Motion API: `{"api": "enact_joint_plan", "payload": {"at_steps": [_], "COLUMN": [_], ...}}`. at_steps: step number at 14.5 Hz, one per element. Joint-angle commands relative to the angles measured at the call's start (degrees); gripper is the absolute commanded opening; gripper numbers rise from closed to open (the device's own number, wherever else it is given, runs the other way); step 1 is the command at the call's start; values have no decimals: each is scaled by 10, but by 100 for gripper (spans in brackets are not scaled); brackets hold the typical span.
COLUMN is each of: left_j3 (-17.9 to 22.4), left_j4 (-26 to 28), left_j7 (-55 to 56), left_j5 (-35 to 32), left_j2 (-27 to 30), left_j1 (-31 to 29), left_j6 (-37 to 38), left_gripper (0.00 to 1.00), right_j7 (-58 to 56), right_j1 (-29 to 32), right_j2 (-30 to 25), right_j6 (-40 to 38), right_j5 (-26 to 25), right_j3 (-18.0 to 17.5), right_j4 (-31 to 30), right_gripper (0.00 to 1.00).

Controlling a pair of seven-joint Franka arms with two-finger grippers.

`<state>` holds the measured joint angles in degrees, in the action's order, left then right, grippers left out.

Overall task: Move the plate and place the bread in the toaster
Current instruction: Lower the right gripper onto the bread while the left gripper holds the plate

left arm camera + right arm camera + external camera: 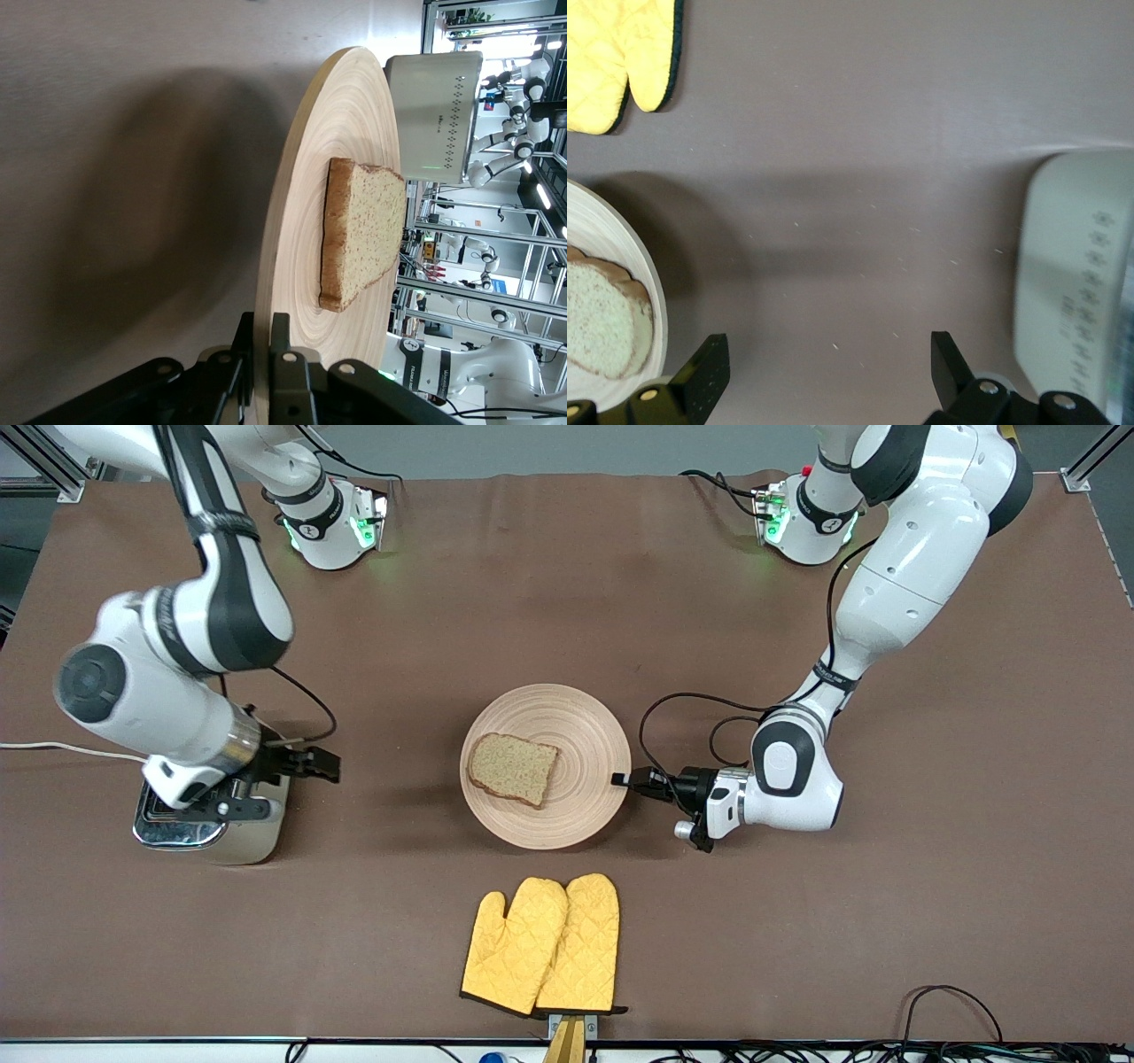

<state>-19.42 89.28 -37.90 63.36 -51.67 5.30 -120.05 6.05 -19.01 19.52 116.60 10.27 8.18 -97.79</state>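
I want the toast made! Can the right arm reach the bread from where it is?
Probably yes. The right gripper hangs open beside the toaster, with only bare table between it and the plate. The bread lies uncovered on the plate's nearer half, and the left gripper pinches the rim at the left arm's end.

a robotics lab: past the plate (354, 106) clamped in the left gripper (261, 372), rows of other white robot arms (505, 159) stand in aluminium frames (496, 305) under strip lights; near the arm bases, more framing (1085, 465) edges the brown-covered table (567, 576).
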Motion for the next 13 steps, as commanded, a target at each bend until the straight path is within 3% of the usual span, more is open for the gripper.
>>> {"api": "enact_joint_plan", "payload": {"at_steps": [1, 8, 9, 10, 11, 13], "left_j3": [-5, -4, -4, -4, -4, -3], "left_j4": [4, 0, 1, 1, 2, 1], "left_j7": [-11, -39, -44, -44, -43, -38], "left_j5": [15, 11, 10, 10, 10, 9], "left_j2": [-2, -24, -24, -24, -20, -11], "left_j1": [-7, 20, 20, 21, 25, 24], "left_j6": [6, -75, -79, -80, -85, -92], "left_gripper": [1, 4, 13, 37, 99, 100], "right_j7": [24, 231, 254, 259, 259, 258], "right_j1": [-30, -144, -162, -174, -182, -196], "right_j2": [31, 69, 80, 89, 98, 113], "right_j6": [31, 114, 127, 142, 155, 161], "right_j5": [16, 26, 26, 26, 25, 19], "right_j3": [3, 3, 4, 4, 4, 5], "right_j4": [-3, -46, -46, -46, -47, -46], "right_gripper": [100, 100, 100, 100, 100, 92]}}
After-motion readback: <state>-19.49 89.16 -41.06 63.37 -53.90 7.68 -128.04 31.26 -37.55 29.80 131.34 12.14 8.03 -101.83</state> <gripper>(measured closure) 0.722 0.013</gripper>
